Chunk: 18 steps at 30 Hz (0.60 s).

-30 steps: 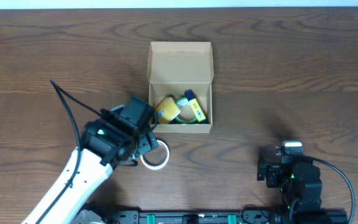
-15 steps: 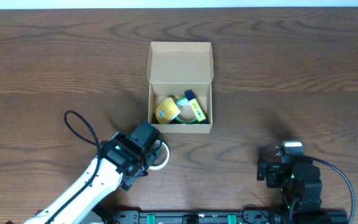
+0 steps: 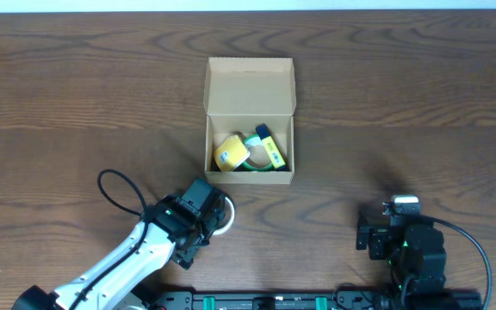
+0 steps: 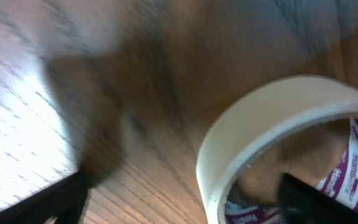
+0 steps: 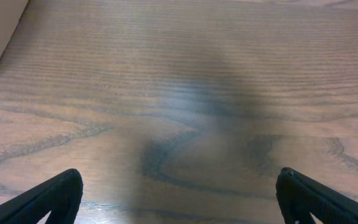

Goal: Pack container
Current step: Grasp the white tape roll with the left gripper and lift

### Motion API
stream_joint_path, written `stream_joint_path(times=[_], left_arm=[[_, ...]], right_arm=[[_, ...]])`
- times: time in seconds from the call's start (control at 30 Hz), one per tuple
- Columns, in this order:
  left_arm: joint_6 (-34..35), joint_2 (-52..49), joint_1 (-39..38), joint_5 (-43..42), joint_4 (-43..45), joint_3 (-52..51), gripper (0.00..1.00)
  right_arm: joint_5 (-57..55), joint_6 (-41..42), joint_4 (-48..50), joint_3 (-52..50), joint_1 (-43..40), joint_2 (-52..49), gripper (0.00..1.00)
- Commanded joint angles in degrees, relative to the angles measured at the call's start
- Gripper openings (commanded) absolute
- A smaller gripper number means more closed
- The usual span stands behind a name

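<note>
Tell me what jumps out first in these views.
The open brown cardboard box sits at mid-table with a yellow tape roll inside. Nearer the robot, the left tool is open right at a white tape roll lying on the dark wooden table.

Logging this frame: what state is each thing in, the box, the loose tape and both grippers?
container: lid flap open, yellow roll and other items inside.
white tape roll: lying flat on the table, outside the container, not gripped.
left gripper: open, low over the white tape roll.
right gripper: open, holding nothing, over bare table.
</note>
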<state>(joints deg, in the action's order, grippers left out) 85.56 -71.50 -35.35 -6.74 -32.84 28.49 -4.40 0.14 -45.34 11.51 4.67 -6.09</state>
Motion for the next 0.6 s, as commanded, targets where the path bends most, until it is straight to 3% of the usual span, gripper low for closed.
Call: stream_joint_path(times=[0.0,0.1,0.17,0.27,0.57], left_arm=[[0.5,-3.2,0.0,-0.9,2.2,-1.0,0.79],[0.5,-5.0,0.0,-2.4,3.6,-1.0,0.53],[0.5,-6.3,0.0,-3.9,4.6,-1.0,0.29],[0.4,-6.5,0.0,-5.0,4.8,-1.0,0.05],[-3.7,-4.6,0.1,-8.2,3.1,-1.0,0.06]], right_arm=[[0.2,-0.6,0.0,-0.1,-0.6,0.4,0.99],[0.2,-0.6,0.0,-0.1,-0.6,0.4,0.99],[0.2,-0.6,0.0,-0.1,-0.6,0.4,0.99],[0.2,-0.6,0.0,-0.1,-0.6,0.4,0.99],[0.2,-0.6,0.0,-0.1,-0.6,0.4,0.99]])
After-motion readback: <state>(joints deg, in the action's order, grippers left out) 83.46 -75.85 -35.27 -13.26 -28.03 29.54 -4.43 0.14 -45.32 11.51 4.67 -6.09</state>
